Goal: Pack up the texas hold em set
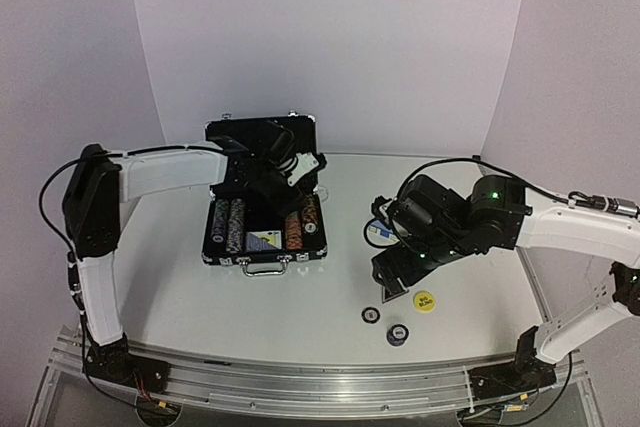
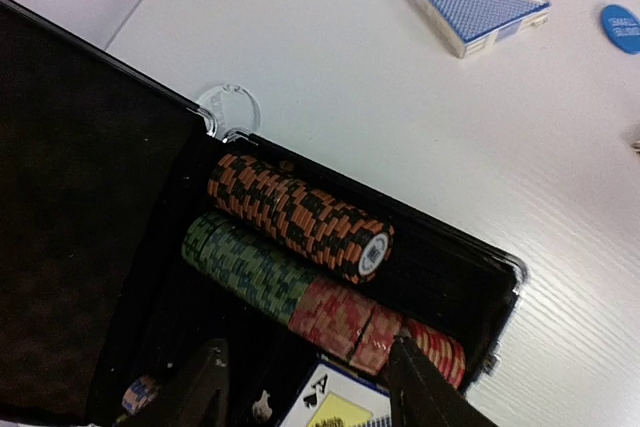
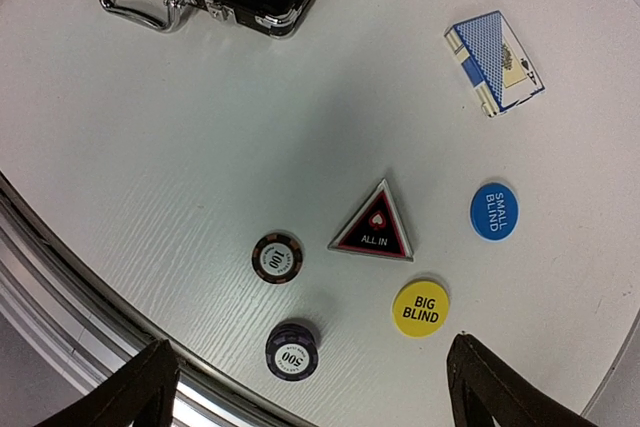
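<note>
The black silver-trimmed case (image 1: pixel 262 247) lies open on the table, its lid (image 1: pixel 262 135) standing up at the back. Inside lie rows of orange (image 2: pixel 300 215), green (image 2: pixel 245 262) and red chips (image 2: pixel 370 322), and a card deck (image 2: pixel 335 409). My left gripper (image 2: pixel 310 397) hovers open over that deck, its fingers clear of it. My right gripper (image 3: pixel 320 397) is open and empty above the table's near edge. Below it lie the black triangular marker (image 3: pixel 375 225), blue button (image 3: pixel 493 211), yellow button (image 3: pixel 420 308), a 100 chip (image 3: pixel 277 258) and a short 500 chip stack (image 3: pixel 292 350).
A second blue card deck (image 3: pixel 495 62) lies on the table right of the case. A clear round disc (image 2: pixel 230 107) sits against the case's hinge corner. The table's metal front rail (image 3: pixel 60 287) runs close under my right gripper.
</note>
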Tool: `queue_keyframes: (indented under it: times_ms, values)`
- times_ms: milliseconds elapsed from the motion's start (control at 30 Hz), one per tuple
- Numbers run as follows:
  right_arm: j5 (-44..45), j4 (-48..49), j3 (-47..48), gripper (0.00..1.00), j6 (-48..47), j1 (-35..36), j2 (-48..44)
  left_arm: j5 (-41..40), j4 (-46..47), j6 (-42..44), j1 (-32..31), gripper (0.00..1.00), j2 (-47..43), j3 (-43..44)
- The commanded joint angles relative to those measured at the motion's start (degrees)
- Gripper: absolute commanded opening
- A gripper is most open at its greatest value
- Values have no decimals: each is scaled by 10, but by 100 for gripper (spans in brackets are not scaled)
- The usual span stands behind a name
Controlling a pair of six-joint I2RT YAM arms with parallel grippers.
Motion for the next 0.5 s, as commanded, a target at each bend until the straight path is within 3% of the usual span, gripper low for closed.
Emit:
queue_keyframes:
  times_ms: [0, 33, 133, 300, 467]
  values:
    - [-15, 22, -17, 92, 30, -6, 15, 65, 122, -173, -1, 94, -192, -89]
    - [-21, 25, -22, 92, 37, -8, 23, 96, 153, -210, -1, 99, -224, -128]
    - [-50, 44, -35, 93, 55, -15, 51, 151, 225, -307, -2, 100, -346, -243]
    - [-101, 79, -41, 93, 78, -28, 110, 80, 209, -426, -2, 100, -479, -368]
    - [-130, 98, -31, 92, 105, -40, 184, 63, 180, -500, -2, 100, -558, -450]
